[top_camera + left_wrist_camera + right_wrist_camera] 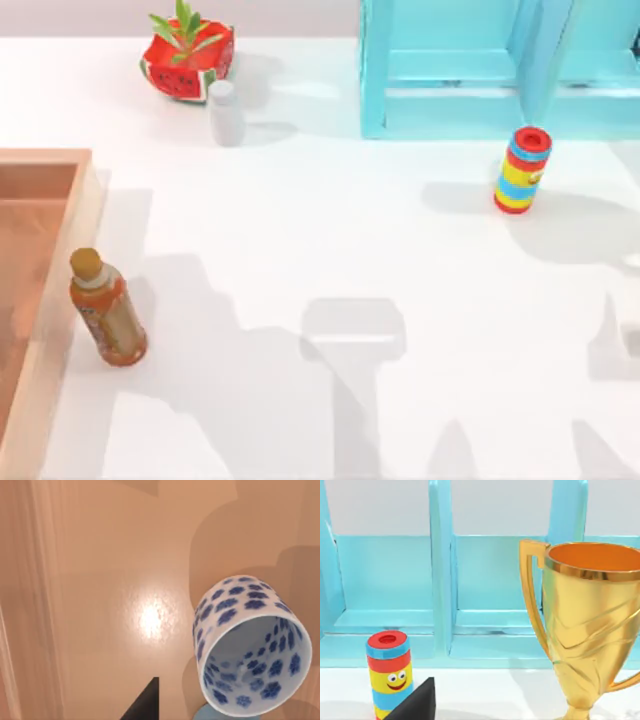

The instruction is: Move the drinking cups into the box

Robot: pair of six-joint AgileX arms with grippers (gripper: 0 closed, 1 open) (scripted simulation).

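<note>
The white drinking cup with a blue floral pattern (250, 650) stands upright on the orange-brown floor of the box (110, 555), seen from above in the left wrist view. A sliver of pale blue (225, 714) touches the picture's edge right by it; too little shows to tell what it is. A dark part of my left gripper (145, 706) hangs over the box floor, apart from the cup. In the top view the box (85, 200) lies at the table's left edge. A dark part of my right gripper (417, 705) shows near the striped cylinder (389, 672).
A tea bottle (108, 310) stands just outside the box's right wall. At the back are a watermelon planter (188, 58), a small white bottle (226, 112) and a turquoise shelf (500, 70). The striped cylinder (523, 170) stands before the shelf. A gold trophy (590, 625) rises close to the right wrist.
</note>
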